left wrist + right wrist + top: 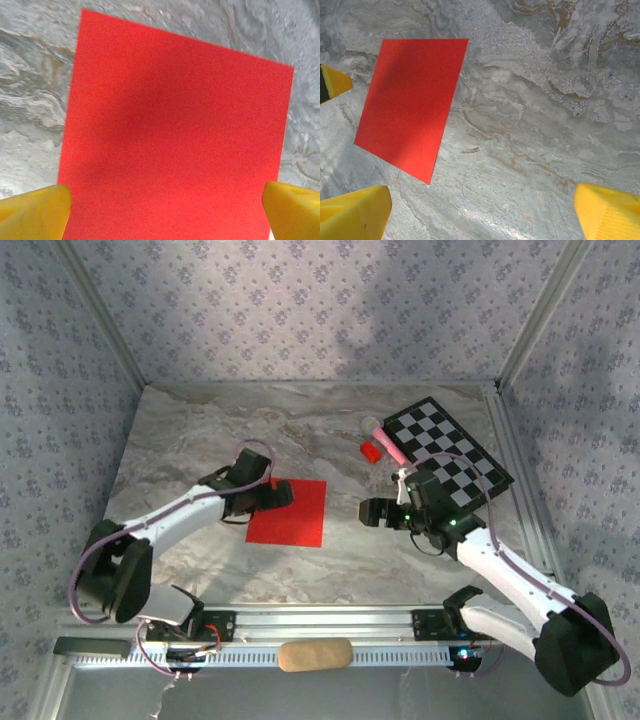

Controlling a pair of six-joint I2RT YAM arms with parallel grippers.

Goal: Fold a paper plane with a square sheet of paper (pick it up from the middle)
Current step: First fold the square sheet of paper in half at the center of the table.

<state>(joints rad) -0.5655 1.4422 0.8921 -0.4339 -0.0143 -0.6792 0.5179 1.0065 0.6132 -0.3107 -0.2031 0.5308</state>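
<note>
Paper is the main thing here: the square sheet of paper (288, 511) lies flat on the marble table (200, 430), a little left of the middle of the top picture. It is bright red and smooth, and I see no fold in it. The left gripper (280, 494) hangs over the sheet's upper left edge. Its two yellow fingers (35, 212) are spread wide, one at each bottom corner of the left wrist picture, and they hold nothing. The right gripper (368, 511) sits just to the right of the sheet, apart from it. Its fingers are spread wide too and hold nothing. A small red block (371, 450) and a checkerboard (450, 450) lie in the upper right, away from the sheet. I think the job is right at the start: the sheet is not picked up, and every fold is left to do.
</note>
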